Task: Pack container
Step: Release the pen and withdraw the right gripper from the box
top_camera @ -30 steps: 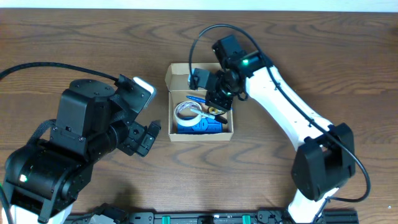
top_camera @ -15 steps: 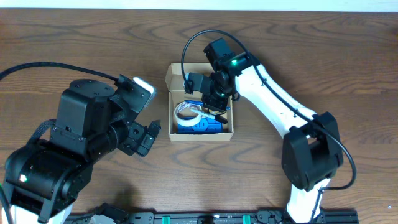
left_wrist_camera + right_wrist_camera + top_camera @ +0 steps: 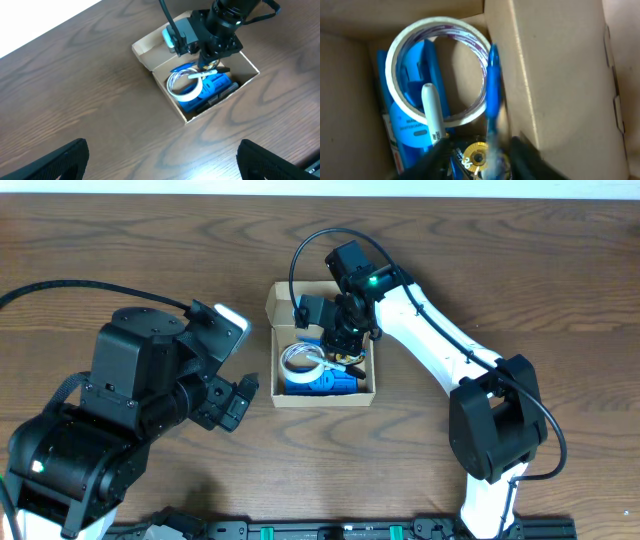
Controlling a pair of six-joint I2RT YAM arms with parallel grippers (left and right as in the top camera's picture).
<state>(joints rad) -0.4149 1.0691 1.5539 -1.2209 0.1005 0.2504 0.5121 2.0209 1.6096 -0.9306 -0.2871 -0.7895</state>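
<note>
The container (image 3: 288, 395) sits directly under the right gripper (image 3: 343, 350), already holding a tape roll (image 3: 439, 75), a white marker (image 3: 433, 111) and blue items. A blue pen (image 3: 493, 90) is being let go by the opening fingers. Flap still open; left gripper (image 3: 160, 160) spread wide, idle.

This looks like a robotics lab bench. Two arms, one black (image 3: 120, 430) and one white (image 3: 450, 350), are mounted at a wood-grain table (image 3: 520, 260). A black rail (image 3: 330, 530) runs along its near edge.
</note>
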